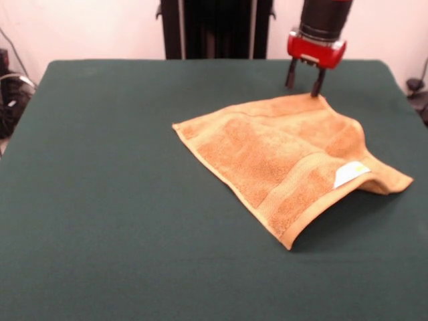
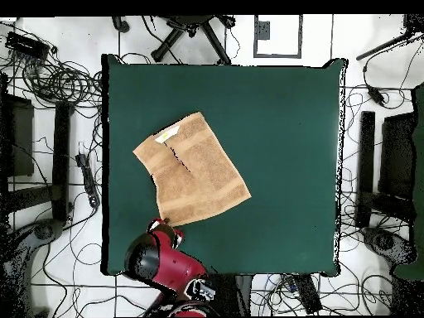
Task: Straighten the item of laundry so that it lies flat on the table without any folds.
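Note:
The orange-tan towel [image 1: 281, 150] lies on the green table [image 1: 100, 200], right of the middle in the front view. Its right side is buckled up, with a raised edge and the white-and-yellow tag [image 1: 350, 172] on top. My gripper [image 1: 304, 81] hangs just above the towel's far corner, with its jaws apart and green cloth showing between them. One fingertip [image 1: 317, 87] is right at that corner. In the overhead view the towel [image 2: 192, 171] lies left of the table's [image 2: 281, 124] middle, and the gripper [image 2: 162, 225] is at its lower corner near the table's left side.
The robot's dark pedestal [image 1: 217, 27] stands behind the table's far edge. Cables [image 2: 58, 83] and dark equipment lie on the floor around the table. An office chair base [image 2: 192, 33] stands beyond the table's top edge in the overhead view.

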Tool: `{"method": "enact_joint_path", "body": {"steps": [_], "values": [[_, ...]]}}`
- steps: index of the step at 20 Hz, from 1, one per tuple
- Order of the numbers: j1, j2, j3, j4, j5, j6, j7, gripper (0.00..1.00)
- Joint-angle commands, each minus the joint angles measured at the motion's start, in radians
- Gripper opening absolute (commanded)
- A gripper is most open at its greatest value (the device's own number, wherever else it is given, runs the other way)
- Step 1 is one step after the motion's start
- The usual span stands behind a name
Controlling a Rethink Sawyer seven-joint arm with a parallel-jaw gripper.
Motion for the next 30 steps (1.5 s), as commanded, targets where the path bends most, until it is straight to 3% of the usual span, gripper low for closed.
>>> {"method": "enact_joint_path", "body": {"steps": [1,5,9,16,18,22,27,30], "values": [[0.098,0.025,-0.106,-0.228,0.161,0.261,0.139,1.0],[0.178,0.019,-0.232,-0.266,0.133,0.425,0.161,1.0],[0.167,-0.023,-0.253,-0.27,0.064,0.503,0.177,1.0],[0.16,-0.036,-0.27,-0.327,0.043,0.563,0.189,1.0],[0.13,-0.048,-0.253,-0.32,0.045,0.53,0.178,1.0],[0.088,0.037,-0.202,-0.38,0.079,0.42,0.197,1.0],[0.105,0.113,-0.254,-0.464,0.096,0.438,0.227,1.0],[0.084,0.126,-0.226,-0.47,0.1,0.404,0.233,1.0]]}}
